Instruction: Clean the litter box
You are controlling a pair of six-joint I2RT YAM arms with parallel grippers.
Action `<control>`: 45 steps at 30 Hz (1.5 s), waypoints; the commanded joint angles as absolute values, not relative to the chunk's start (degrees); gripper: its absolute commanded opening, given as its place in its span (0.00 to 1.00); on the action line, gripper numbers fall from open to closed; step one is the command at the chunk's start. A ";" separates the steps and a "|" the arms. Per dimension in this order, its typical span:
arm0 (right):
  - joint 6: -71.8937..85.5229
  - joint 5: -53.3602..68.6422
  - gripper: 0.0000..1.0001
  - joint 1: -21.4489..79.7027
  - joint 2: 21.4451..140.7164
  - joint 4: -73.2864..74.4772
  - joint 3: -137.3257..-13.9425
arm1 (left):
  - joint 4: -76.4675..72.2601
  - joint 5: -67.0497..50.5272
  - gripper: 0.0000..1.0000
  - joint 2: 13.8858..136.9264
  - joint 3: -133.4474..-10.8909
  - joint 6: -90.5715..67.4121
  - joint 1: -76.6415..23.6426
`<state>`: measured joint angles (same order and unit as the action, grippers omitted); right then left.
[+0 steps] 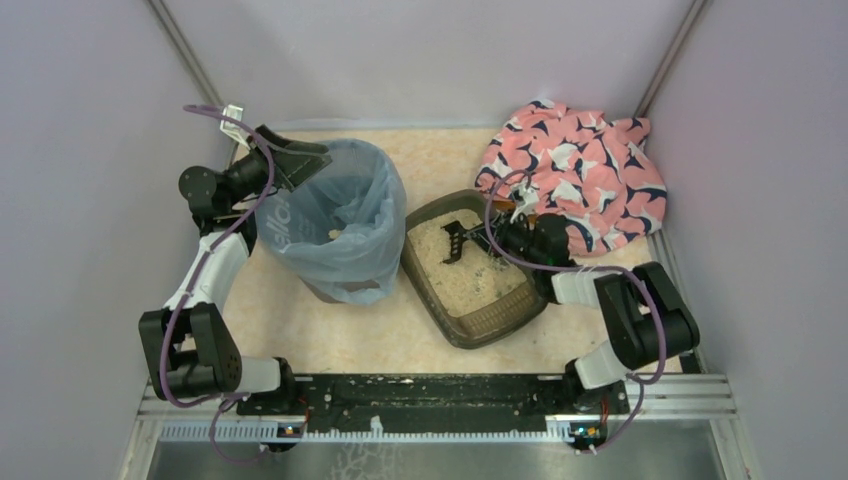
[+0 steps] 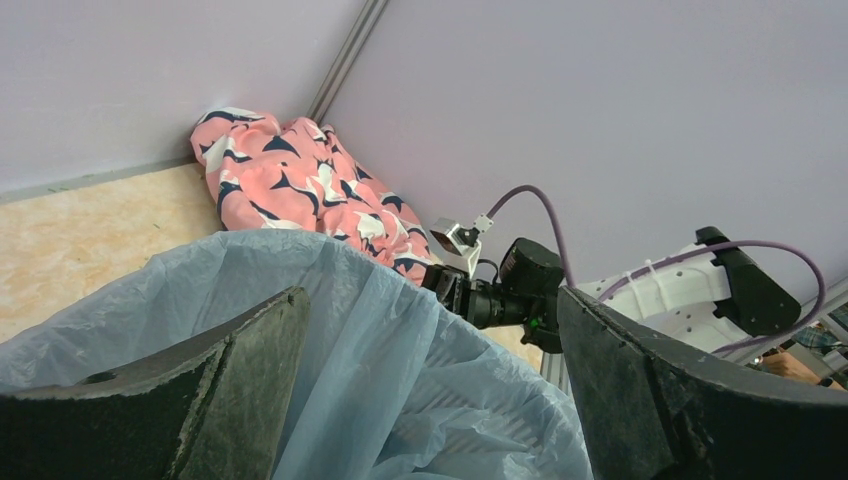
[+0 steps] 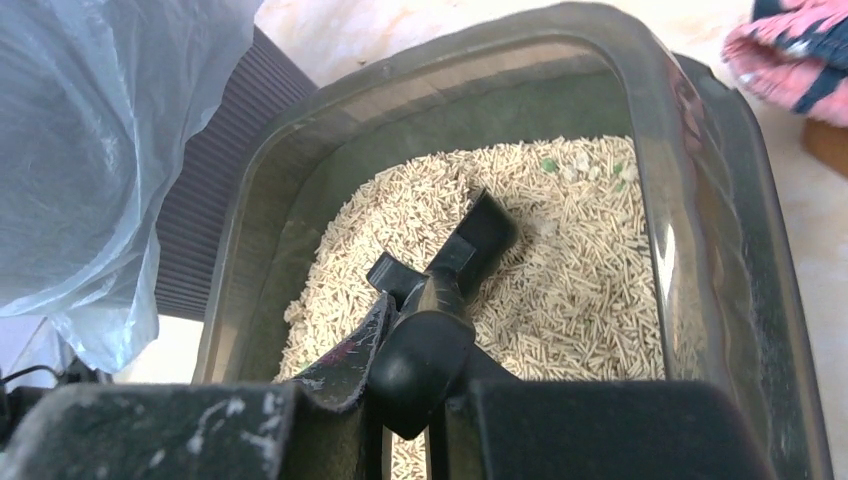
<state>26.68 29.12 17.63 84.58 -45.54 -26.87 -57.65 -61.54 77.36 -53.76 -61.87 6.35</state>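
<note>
The litter box [image 1: 492, 322] is a dark brown tray of beige litter at the table's middle, right of the bin. My right gripper [image 1: 492, 240] hangs over its far end, shut on the handle of the small black slotted scoop [image 1: 455, 241]. In the right wrist view the scoop [image 3: 474, 243] slopes down with its head on the litter, inside the litter box [image 3: 662, 130], and the right gripper [image 3: 432, 372] clamps its rounded handle end. My left gripper [image 1: 303, 163] is open at the bin's back-left rim. In the left wrist view the left gripper [image 2: 430, 385] has the blue bag's edge [image 2: 400, 340] between its wide-apart fingers.
The round bin [image 1: 338, 225], lined with a translucent blue bag, stands left of the tray and almost touches it. A pink patterned cloth [image 1: 575, 170] is heaped in the back right corner. Lilac walls close in on three sides. The arms' base rail [image 1: 430, 400] runs along the near edge.
</note>
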 commanded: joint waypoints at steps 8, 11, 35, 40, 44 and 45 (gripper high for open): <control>40.81 40.62 0.00 19.01 95.65 -65.38 -18.74 | -58.91 -61.80 0.99 76.59 -54.93 -61.17 5.69; 48.60 42.45 0.00 19.08 100.88 -78.56 -17.66 | -58.94 -61.79 0.99 76.77 -54.93 -61.30 5.49; 57.67 44.93 0.00 12.15 94.05 -87.80 -15.28 | -56.06 -61.71 0.99 75.70 -55.28 -58.66 4.95; 52.49 44.63 0.00 11.63 86.70 -77.02 -16.03 | -56.30 -61.64 0.99 75.44 -55.20 -58.77 4.96; 52.97 45.76 0.00 9.18 86.68 -78.67 -15.00 | -56.45 -61.67 0.99 75.46 -55.20 -58.88 4.89; 53.50 46.17 0.00 8.11 87.09 -79.99 -14.38 | -56.48 -61.70 0.99 75.45 -55.20 -58.95 4.89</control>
